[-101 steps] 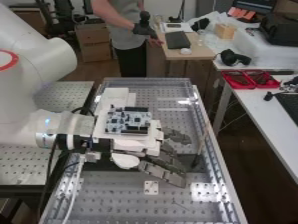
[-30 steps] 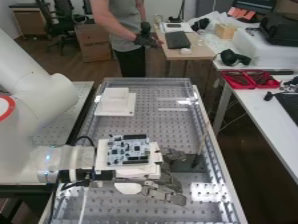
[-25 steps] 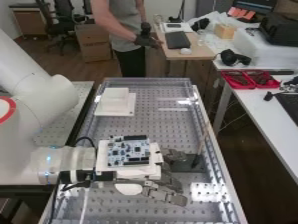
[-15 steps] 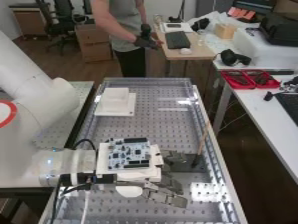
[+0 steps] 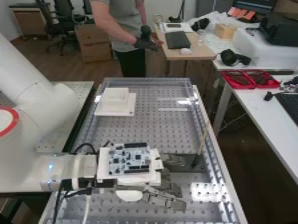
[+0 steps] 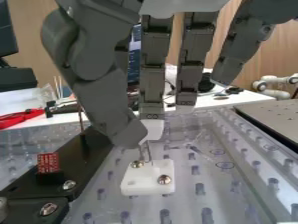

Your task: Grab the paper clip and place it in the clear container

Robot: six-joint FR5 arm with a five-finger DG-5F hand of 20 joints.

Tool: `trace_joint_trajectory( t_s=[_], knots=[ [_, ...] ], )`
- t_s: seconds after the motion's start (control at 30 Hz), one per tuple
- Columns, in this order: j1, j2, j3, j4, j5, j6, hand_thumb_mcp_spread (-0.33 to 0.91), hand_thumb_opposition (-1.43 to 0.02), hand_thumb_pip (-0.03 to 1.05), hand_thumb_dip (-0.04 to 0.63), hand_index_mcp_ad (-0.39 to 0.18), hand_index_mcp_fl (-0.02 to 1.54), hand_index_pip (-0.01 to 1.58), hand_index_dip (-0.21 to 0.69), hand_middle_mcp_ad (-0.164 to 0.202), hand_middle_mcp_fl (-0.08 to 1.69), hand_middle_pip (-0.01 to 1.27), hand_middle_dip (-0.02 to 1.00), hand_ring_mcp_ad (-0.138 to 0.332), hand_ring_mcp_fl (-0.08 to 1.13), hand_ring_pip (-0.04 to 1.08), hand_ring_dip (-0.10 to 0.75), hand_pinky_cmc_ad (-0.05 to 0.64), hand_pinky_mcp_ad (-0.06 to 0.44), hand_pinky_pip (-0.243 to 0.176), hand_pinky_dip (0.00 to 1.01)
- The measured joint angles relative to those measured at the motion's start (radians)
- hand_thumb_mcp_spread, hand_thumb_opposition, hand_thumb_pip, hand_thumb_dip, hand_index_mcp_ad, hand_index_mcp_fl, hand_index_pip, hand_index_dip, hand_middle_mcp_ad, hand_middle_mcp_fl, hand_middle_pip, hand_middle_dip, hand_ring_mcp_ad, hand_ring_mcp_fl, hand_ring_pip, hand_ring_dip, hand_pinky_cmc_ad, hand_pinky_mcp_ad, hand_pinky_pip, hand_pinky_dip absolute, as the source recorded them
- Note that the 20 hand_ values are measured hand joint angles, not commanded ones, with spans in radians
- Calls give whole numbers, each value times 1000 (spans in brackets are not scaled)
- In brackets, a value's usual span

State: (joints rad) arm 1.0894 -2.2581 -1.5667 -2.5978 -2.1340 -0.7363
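Working remotely, I judge the grasping step in hand — the hand (image 6: 96,92) partly open, thumb and fingertip just over the paper clip (image 6: 148,152), not yet pinching it, above the white block (image 6: 143,184) — and lining up and closing on the paper clip due next; count: one hand, one paper clip, one white block, two screws (image 6: 164,179).

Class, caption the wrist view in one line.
Thin wire, likely the paper clip, between robot hand and white block with two screws.

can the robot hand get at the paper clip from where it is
Probably yes: the hand hangs just over the paper clip, which stands upright above the white block, with nothing visible between them.
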Motion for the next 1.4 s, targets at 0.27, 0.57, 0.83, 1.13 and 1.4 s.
trace_joint_trajectory(
  t_s=[0.27,0.57,0.83,1.13,1.4],
  knots=[
    [-2,-4,2,2,-1,4,691,-958,663,302,-202,223,494,-61,-68,689,798,752,52,508,99,499,447,255,96,195],
    [-2,-6,7,-6,-1,4,709,-972,651,302,-204,239,501,-58,-68,705,817,766,56,508,99,499,450,255,96,195],
    [1,-9,14,-14,1,7,707,-981,653,302,-202,260,501,-58,-68,675,813,770,52,511,101,499,450,255,99,195],
    [6,-14,16,-13,11,16,654,-934,653,302,-202,258,501,-68,-68,609,710,759,52,511,99,499,443,255,96,195],
    [9,-13,15,-12,11,14,625,-911,661,298,-202,239,496,-73,-68,581,661,726,52,508,99,499,443,255,99,195]
  ],
)
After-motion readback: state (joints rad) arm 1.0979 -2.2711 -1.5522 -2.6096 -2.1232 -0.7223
